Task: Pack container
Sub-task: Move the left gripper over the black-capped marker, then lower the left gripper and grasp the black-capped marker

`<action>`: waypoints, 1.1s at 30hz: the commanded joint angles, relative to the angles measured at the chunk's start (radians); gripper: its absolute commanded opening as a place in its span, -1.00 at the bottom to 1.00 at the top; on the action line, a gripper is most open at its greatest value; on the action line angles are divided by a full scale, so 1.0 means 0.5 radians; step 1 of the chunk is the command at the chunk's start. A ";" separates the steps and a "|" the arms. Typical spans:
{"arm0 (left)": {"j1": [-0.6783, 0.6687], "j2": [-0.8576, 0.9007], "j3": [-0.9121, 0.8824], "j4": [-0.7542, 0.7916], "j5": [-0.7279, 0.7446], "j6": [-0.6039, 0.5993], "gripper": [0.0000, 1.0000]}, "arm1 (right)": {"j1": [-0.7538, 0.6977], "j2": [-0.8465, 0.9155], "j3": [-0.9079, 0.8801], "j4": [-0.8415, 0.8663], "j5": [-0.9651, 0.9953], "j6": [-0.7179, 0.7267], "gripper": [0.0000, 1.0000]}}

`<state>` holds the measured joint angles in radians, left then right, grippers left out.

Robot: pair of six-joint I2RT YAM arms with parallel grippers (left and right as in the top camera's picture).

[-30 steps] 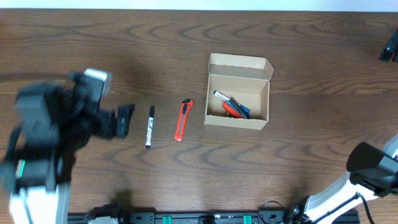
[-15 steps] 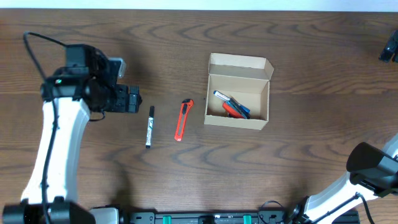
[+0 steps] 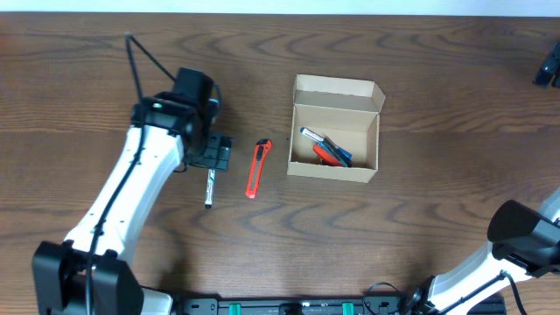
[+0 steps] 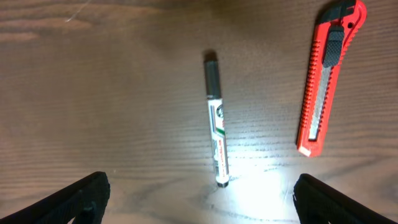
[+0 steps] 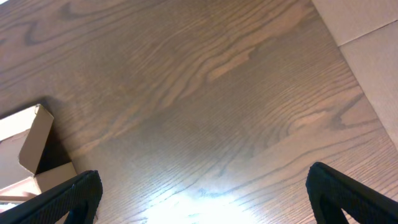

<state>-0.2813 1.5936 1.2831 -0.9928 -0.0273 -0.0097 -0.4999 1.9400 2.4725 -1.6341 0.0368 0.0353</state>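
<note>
The tan cardboard container stands open right of the table's centre, its flap lid upright at the back. A blue pen and a red item lie inside. A black-capped white marker and a red utility knife lie on the table left of it. My left gripper hovers open over the marker's upper end. In the left wrist view the marker lies between and ahead of the wide-open fingers, with the knife to the right. My right gripper is open and empty above bare wood.
The right arm sits at the table's lower right corner. A black object is at the far right edge. In the right wrist view a corner of the container shows at left and the table edge at upper right.
My left arm has swung right from the table's far left to above the marker. The marker, knife, container and right arm have not moved.
</note>
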 commanded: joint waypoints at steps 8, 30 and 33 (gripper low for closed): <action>-0.024 0.108 0.003 0.109 0.072 -0.082 0.90 | -0.007 -0.048 0.027 -0.002 -0.001 0.025 0.99; -0.024 0.300 -0.352 0.343 -0.107 -0.148 0.90 | -0.007 -0.048 0.027 -0.002 -0.001 0.025 0.98; -0.024 0.307 -0.355 0.410 -0.100 -0.155 0.91 | -0.007 -0.048 0.027 -0.002 -0.001 0.025 0.99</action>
<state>-0.2970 1.7348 1.1107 -0.8043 -0.0605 -0.0708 -0.4999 1.9400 2.4725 -1.6337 0.0368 0.0349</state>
